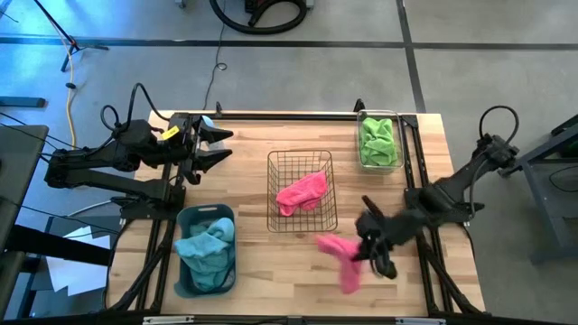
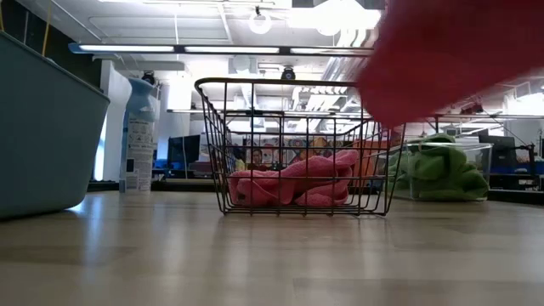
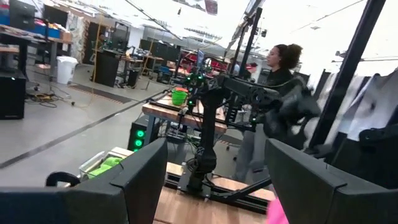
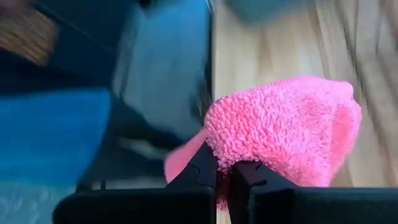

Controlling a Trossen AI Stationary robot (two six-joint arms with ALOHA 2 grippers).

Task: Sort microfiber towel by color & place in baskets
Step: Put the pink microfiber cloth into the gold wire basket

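A pink towel (image 1: pixel 340 260) hangs from my right gripper (image 1: pixel 364 251), which is shut on it over the near right part of the table. In the low view this towel (image 2: pixel 450 51) shows blurred and high above the tabletop. The wire basket (image 1: pixel 278 171) at mid-table holds another pink towel (image 1: pixel 302 192). Blue towels (image 1: pixel 206 246) fill the grey-blue tub (image 1: pixel 184 271) at near left. Green towels (image 1: pixel 377 140) lie in the clear bin (image 1: pixel 398 144) at far right. My left gripper (image 1: pixel 217 147) waits open at far left, holding nothing. My right gripper pinches a bunched fold of the pink towel (image 4: pixel 231 155) between its two fingers (image 4: pixel 202 171). The fingers slant down from the table's right side. The towel bulges out beyond the fingertips and hangs lifted clear of the table, slack.
A pale spray bottle (image 2: pixel 140 136) stands beyond the tub. Bare wood (image 1: pixel 271 271) lies between the tub and the held towel. A person (image 3: pixel 281 74) stands in the room beyond the table.
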